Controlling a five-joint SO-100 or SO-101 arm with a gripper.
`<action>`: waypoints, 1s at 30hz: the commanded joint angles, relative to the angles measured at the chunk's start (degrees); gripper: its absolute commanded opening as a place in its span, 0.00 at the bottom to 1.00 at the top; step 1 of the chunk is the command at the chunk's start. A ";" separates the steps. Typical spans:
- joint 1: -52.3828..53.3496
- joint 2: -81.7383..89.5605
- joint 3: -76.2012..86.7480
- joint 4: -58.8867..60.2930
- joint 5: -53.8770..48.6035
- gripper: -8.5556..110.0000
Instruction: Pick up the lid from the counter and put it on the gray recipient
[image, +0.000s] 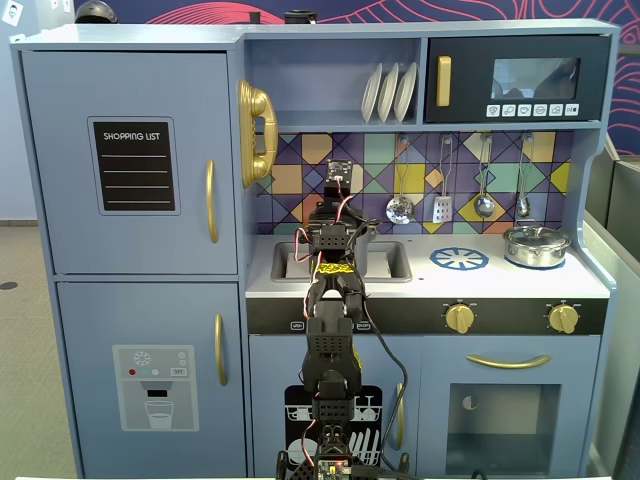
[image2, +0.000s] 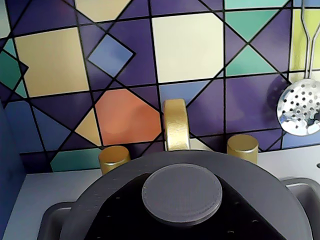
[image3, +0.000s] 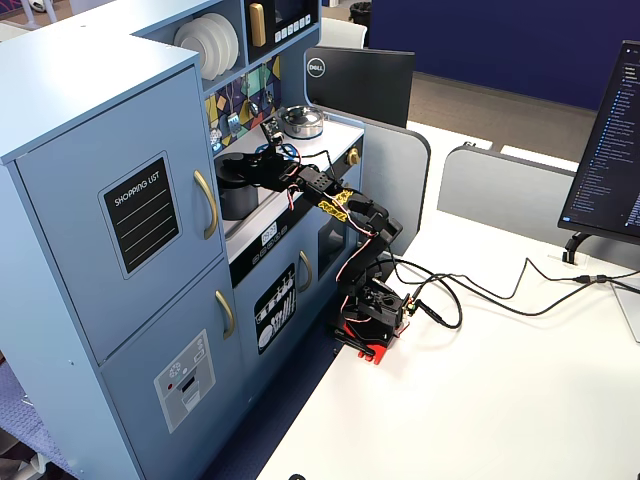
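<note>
Front cam, side cam, wrist close-up.

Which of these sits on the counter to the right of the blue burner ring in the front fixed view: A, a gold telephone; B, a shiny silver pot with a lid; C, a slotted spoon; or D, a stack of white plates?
B: the silver pot stands on the counter right of the burner ring; the plates are up on the shelf, the phone and the spoon hang on the wall.
</note>
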 joint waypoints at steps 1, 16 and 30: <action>-0.26 -0.35 -1.14 -2.64 0.62 0.07; -0.53 -6.86 -3.08 -5.98 0.18 0.07; -1.05 6.42 -0.53 9.93 -2.37 0.26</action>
